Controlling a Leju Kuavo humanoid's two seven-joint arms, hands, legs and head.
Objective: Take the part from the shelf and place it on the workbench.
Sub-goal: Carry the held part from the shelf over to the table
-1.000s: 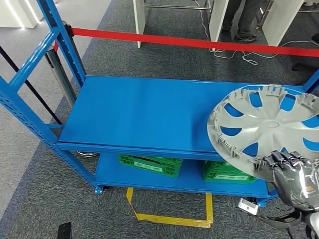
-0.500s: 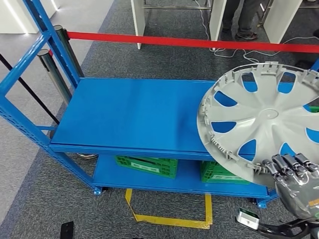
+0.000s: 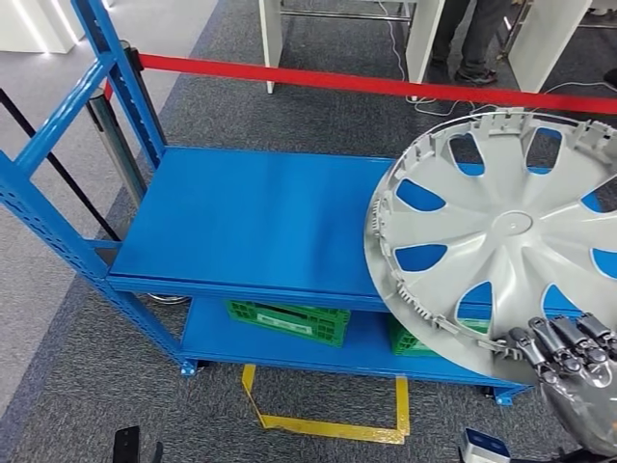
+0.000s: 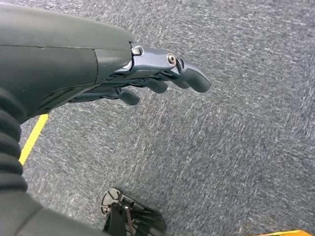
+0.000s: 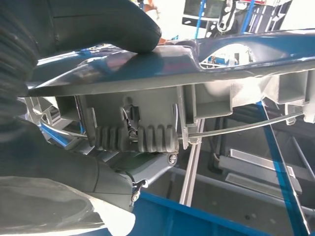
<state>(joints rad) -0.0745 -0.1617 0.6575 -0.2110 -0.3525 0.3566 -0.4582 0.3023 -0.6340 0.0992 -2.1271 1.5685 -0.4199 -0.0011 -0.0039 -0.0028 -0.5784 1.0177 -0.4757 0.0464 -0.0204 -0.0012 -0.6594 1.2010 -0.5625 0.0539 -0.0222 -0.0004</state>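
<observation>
Head view: bright, even overhead light, soft shadows. Mild sheen on the blue shelf [image 3: 254, 217] top, lower tier in shade. Sharp overall; straight frame posts lean outward toward the left edge. Left wrist view: grey carpet [image 4: 241, 137] streaked with motion blur, left hand [image 4: 163, 73] fairly crisp, dull highlight along it. Right wrist view: backlit, background blown out white, near dark surfaces underexposed and soft, glossy reflections on the hubcap rim [image 5: 185, 64].
</observation>
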